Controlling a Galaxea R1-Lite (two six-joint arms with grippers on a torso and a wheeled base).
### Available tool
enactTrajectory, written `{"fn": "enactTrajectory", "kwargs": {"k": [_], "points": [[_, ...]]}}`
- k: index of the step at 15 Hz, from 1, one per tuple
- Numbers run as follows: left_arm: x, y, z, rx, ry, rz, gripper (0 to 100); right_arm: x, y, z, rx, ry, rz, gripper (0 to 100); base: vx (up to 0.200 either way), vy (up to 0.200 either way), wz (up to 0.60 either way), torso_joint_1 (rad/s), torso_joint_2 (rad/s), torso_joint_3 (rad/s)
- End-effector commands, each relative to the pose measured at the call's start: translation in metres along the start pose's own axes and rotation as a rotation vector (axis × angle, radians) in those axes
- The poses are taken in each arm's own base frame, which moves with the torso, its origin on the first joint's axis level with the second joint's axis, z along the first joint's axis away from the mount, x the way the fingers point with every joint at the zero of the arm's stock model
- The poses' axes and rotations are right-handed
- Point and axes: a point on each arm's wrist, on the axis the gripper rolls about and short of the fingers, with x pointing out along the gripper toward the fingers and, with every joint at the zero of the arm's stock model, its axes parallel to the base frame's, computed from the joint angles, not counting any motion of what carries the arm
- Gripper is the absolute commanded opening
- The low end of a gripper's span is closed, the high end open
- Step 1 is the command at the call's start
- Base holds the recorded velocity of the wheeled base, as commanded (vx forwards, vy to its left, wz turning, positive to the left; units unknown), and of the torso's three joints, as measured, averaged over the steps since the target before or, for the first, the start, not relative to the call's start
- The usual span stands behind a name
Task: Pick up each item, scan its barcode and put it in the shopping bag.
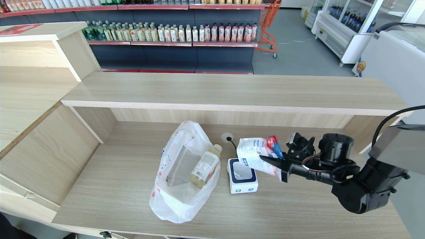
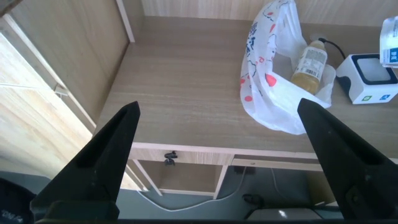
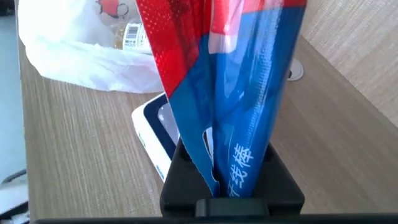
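head view: your right gripper [image 1: 277, 165] is clenched on the packet [image 1: 255, 154], just above the scanner [image 1: 243, 179], likely so its barcode faces the window; the shopping bag [image 1: 166, 199], bottle [image 1: 205, 165] inside, lies beside the scanner; left wrist view: your left gripper [image 2: 219, 112] hangs released, well apart from the scanner [image 2: 367, 78]; right wrist view: the packet [image 3: 236, 93] stands pinched over the scanner [image 3: 155, 124]

White characters run along the blue packet [image 3: 255, 93]. The bottle [image 1: 206, 164] wears a barcode label, its print too small to read.

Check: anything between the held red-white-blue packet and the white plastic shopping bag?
Only the low white barcode scanner, under the packet in the right gripper. A yellowish plastic bottle lies in the mouth of the shopping bag.
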Motion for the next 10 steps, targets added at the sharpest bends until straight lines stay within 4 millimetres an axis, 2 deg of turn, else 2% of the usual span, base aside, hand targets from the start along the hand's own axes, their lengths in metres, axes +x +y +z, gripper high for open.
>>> {"fn": "enactTrajectory", "kwargs": {"k": [1,4,5,10], "points": [[0.000,0.000,0.000,0.000,-0.001,0.000,100,-0.033,0.008,0.082,0.297,-0.046,-0.166,0,0.000,0.000,0.00,0.000,0.00,0.000],[0.000,0.000,0.000,0.000,-0.001,0.000,100,-0.059,0.021,0.104,0.590,0.060,-0.196,0,0.000,0.000,0.00,0.000,0.00,0.000],[0.000,0.000,0.000,0.000,-0.001,0.000,100,-0.063,0.023,0.108,0.633,0.049,-0.205,0,0.000,0.000,0.00,0.000,0.00,0.000],[0.000,0.000,0.000,0.004,-0.001,0.002,100,-0.077,0.022,0.112,0.670,0.026,-0.240,0,0.000,0.000,0.00,0.000,0.00,0.000]]}}
